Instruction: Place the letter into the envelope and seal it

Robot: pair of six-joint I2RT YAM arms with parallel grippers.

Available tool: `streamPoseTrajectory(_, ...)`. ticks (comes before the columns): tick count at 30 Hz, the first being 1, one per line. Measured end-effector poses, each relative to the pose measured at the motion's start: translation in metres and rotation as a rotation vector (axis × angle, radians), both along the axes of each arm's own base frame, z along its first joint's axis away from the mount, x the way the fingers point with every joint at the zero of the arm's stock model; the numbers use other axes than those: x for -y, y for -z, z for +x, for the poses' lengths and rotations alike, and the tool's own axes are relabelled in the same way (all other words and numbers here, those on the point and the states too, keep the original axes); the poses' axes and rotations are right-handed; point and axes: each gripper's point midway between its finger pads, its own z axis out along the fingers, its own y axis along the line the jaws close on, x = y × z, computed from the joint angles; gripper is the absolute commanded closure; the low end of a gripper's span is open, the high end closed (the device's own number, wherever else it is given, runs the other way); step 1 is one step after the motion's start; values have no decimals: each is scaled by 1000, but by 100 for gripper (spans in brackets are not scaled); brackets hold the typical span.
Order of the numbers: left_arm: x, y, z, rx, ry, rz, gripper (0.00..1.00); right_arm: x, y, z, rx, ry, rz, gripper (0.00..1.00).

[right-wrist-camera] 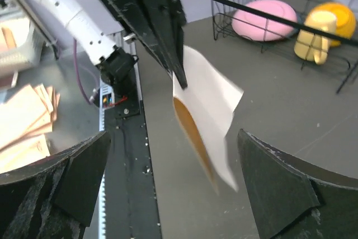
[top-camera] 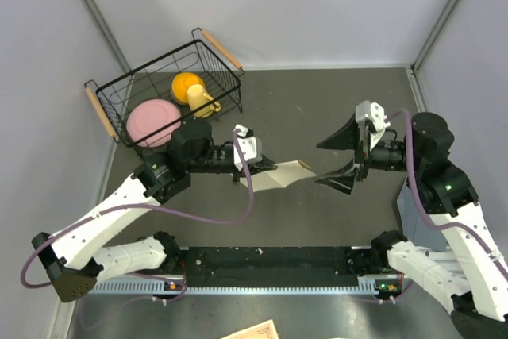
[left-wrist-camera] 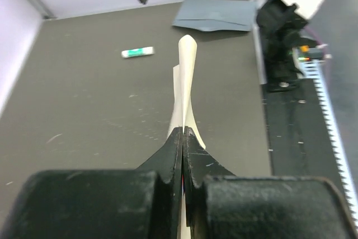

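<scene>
One light, bendy-looking cream paper letter point(left-wrist-camera: 187, 65) hangs pinched in my left gripper point(left-wrist-camera: 183, 134); the wide-open right gripper point(top-camera: 321, 164) should take its free edge.

1. The top view is bright and evenly lit from above; shadows on the table point(top-camera: 333, 93) are soft and weak.
2. In the left wrist view the near fingers point(left-wrist-camera: 162, 166) are dark and out of focus.
3. In the right wrist view the lower corner of the letter point(right-wrist-camera: 210, 99) is smeared by motion blur, and its white face is slightly overexposed.
</scene>
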Motion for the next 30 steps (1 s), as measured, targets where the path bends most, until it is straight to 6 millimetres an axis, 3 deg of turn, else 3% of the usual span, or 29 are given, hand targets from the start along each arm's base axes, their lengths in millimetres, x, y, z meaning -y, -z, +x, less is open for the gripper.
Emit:
streamPoseTrajectory(5, 9, 6, -20, -137, 106, 22, 100, -16, 5, -15, 187, -109, -87, 17)
streamPoseTrajectory(11, 15, 11, -26, -220, 148, 41, 100, -31, 21, -7, 246, -128, -180, 41)
streamPoseTrajectory(14, 16, 11, -28, -242, 156, 45, 100, -36, 25, -5, 257, -135, -207, 62)
streamPoseTrajectory(15, 16, 11, -28, -247, 158, 46, 100, -38, 26, -5, 260, -138, -213, 80)
streamPoseTrajectory(17, 16, 10, -29, -257, 157, 45, 100, -41, 26, -4, 273, -142, -222, 100)
streamPoseTrajectory(18, 16, 10, -29, -261, 156, 45, 100, -42, 25, -3, 272, -144, -225, 100)
streamPoseTrajectory(19, 16, 10, -29, -268, 154, 47, 88, -43, 26, -3, 269, -143, -229, 100)
streamPoseTrajectory(22, 13, 11, -27, -298, 142, 51, 64, -44, 28, -1, 262, -132, -239, 100)
streamPoseTrajectory(26, 1, 17, -19, -354, 121, 63, 40, -41, 29, 3, 261, -102, -252, 100)
streamPoseTrajectory(28, -7, 21, -13, -376, 105, 72, 41, -40, 29, 3, 258, -92, -256, 100)
streamPoseTrajectory(30, -14, 24, -8, -388, 91, 81, 51, -38, 28, 2, 257, -88, -253, 100)
